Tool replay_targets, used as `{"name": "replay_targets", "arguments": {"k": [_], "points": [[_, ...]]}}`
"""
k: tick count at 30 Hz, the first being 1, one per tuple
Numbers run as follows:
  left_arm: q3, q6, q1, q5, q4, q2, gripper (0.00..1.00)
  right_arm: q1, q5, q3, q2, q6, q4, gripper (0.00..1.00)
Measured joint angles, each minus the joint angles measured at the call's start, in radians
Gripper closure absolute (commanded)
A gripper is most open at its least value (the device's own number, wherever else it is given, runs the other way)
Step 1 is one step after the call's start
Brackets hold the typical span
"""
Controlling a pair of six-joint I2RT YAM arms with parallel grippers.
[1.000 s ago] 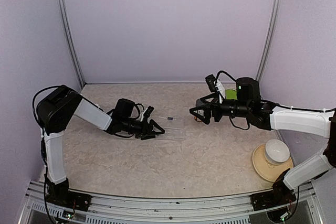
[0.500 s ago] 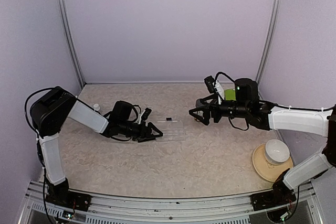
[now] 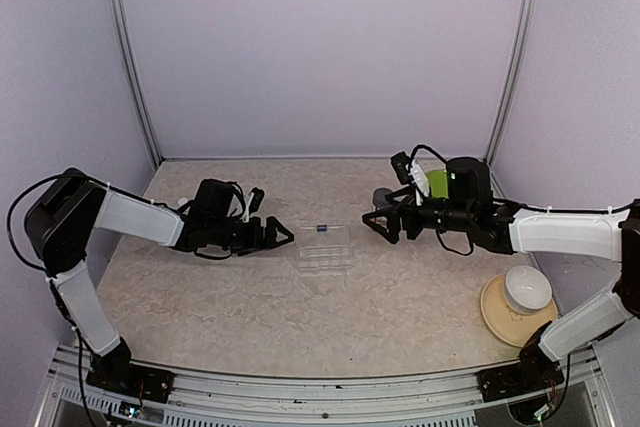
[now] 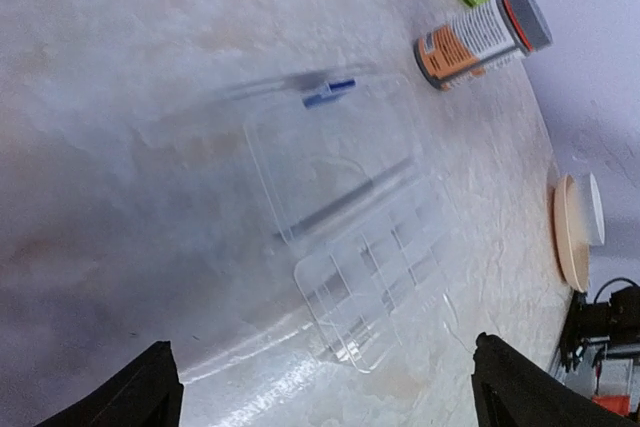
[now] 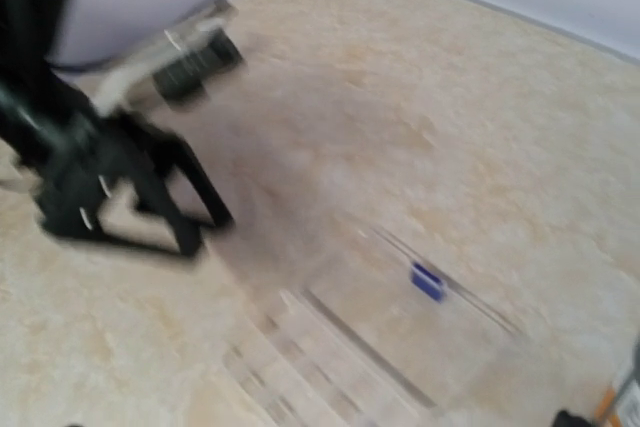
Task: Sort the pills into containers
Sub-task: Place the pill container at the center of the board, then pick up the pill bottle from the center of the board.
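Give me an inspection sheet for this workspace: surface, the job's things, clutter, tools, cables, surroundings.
Surface: beige marbled tabletop, no spills seen.
Job's things: clear pill box flat mid-table; a dark blue latch at its far edge.
Clutter: capped orange bottle upright; green plate; white bowl on tan plate.
Tools: left tool open, empty, left of the box; right tool open, empty, right of it.
Cables: black cable looping over the right wrist.
Surroundings: lilac walls, metal corner posts.
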Motion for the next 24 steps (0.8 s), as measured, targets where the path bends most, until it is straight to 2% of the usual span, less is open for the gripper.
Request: {"name": "replay_targets", "arguments": {"k": [7, 17, 20, 24], "points": [[0.013, 0.025, 0.078, -0.225, -0.097, -0.145, 0.01, 0.0, 0.081, -0.038, -0.017, 0.0, 0.006, 0.0], [0.207, 0.068, 0.101, -0.632, -0.319, -0.167, 0.01, 0.0, 0.17, -0.038, -0.019, 0.021, 0.012, 0.0], [0.209, 0.065, 0.13, -0.695, -0.347, -0.191, 0.01, 0.0, 0.194, -0.039, -0.019, 0.025, 0.011, 0.0], [0.201, 0.057, 0.213, -0.702, -0.347, -0.217, 0.01, 0.0, 0.22, -0.043, -0.019, 0.038, 0.012, 0.0]]}}
